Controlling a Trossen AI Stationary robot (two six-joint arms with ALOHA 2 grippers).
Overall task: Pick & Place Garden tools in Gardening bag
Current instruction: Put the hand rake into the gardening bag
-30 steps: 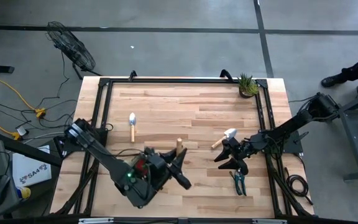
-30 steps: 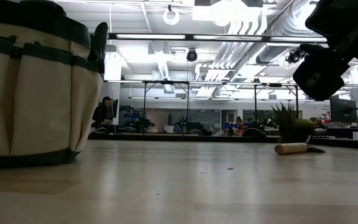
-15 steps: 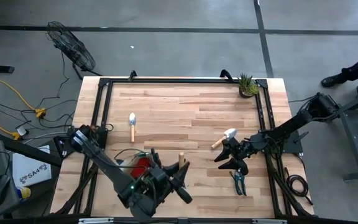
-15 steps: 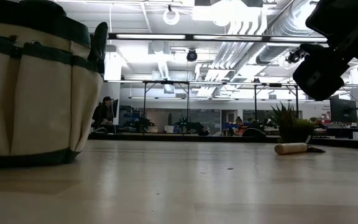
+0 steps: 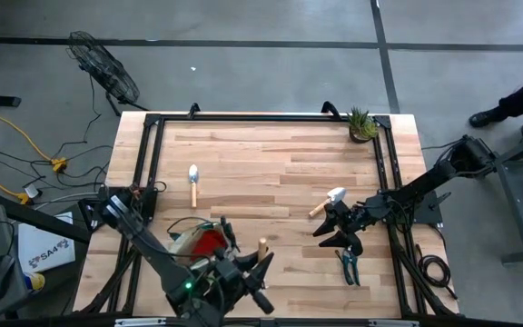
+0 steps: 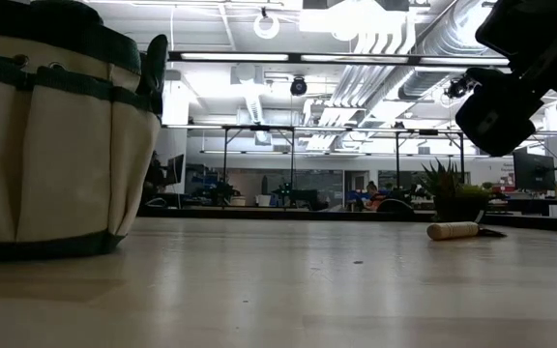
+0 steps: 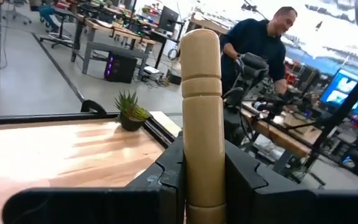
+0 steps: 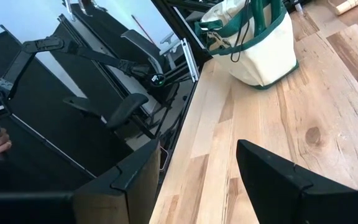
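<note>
wooden desk (image 5: 271, 173) carries the scattered tools, with clock directions read from the overhead view. left claw (image 5: 260, 272) sits near the 6 o'clock edge, closed on a wooden tool handle (image 7: 202, 112); the wrist view shows the handle upright, clamped between both fingers (image 7: 166, 177). which tool the handle belongs to cannot be told, as the working end is hidden. gardening bag (image 5: 198, 243), beige with green trim, stands just beside that claw, toward 9 o'clock from it, with a red cloth piece (image 5: 209, 242) showing inside its mouth. in the low view the bag (image 6: 51, 145) fills the left side of the picture.

right claw (image 5: 337, 229) hangs above the desk at about 4 o'clock, fingers spread wide and holding nothing. a trowel (image 5: 328, 201) with a silver blade lies just beside it toward 12 o'clock. a green-handled pruner (image 5: 348, 264) lies just beyond it toward 6 o'clock. a second trowel (image 5: 193, 183) lies at about 9 o'clock, well apart from both claws, blade pointing to 12 o'clock.

a small potted plant (image 5: 362, 124) stands at the 1 o'clock corner. a person (image 7: 260, 46) shows in the room beyond the desk in the left wrist view.
</note>
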